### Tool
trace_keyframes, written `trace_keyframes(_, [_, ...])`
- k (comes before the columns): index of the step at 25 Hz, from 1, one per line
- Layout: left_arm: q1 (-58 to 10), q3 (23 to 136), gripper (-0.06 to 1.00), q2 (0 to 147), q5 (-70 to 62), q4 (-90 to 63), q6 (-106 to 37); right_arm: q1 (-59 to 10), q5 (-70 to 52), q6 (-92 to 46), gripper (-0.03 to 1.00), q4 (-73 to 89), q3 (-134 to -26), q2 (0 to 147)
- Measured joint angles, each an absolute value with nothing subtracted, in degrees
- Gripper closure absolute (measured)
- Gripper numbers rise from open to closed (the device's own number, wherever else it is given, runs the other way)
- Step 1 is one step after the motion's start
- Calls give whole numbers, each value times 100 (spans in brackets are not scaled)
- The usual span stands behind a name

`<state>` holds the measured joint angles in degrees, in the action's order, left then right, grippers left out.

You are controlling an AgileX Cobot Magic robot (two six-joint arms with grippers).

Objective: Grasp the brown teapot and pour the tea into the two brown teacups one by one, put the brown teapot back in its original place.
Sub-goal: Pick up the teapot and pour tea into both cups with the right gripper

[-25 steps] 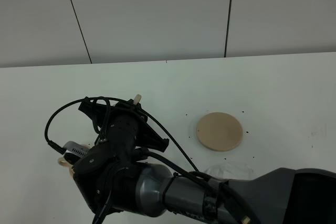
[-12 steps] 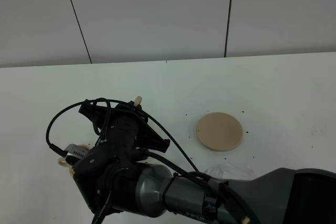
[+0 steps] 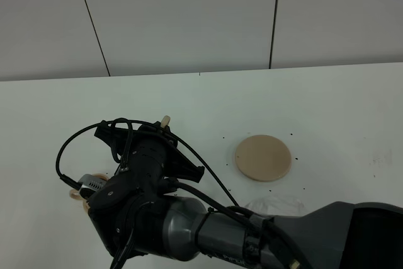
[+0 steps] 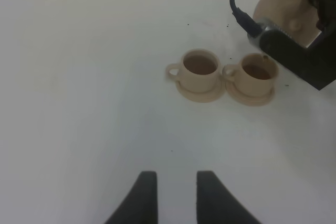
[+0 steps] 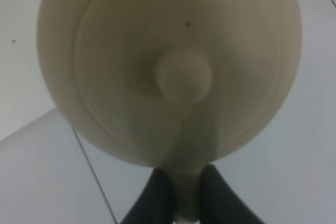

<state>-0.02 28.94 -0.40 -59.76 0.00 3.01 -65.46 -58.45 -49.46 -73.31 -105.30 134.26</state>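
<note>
Holding the pour: across the white table (image 3: 327, 99), my right arm (image 3: 189, 218) reaches over the middle to the left side. It has barely stirred, with a slight settling a second ago and then stillness. I read that as a tilt being held over the cups, or a pour near its end, rather than a carry back. The brown teapot (image 5: 168, 61) hangs in my right gripper (image 5: 184, 195), which is pinched tight on the loop handle. The saucer disc (image 3: 263, 157), the pot's original place, lies bare and well apart on the right, so the return is not yet done.

The high view hides nearly everything that matters. My arm covers pot and cups, leaving only a small tan tip (image 3: 165, 120) above the wrist; which part of the pot it is, I cannot tell. The right wrist view fills with the pot's body and lid knob (image 5: 184, 77) but shows no cup. Only the left wrist view shows the two brown teacups, the farther teacup (image 4: 198, 67) and the nearer teacup (image 4: 256, 73). They stand side by side on their small saucers, both dark inside. I judge that there is tea in each. The pot is partly seen just beyond the nearer one. My left gripper (image 4: 176, 200) hangs above the table, short of the cups, fingers apart and holding nothing.
</note>
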Motion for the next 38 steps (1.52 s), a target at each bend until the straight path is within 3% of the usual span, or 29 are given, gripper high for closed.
trace_keyframes(38, [-2,2894,69,-40,-5976,0,301,-6547,-5752,-4981,87,-7646,-10530,13426])
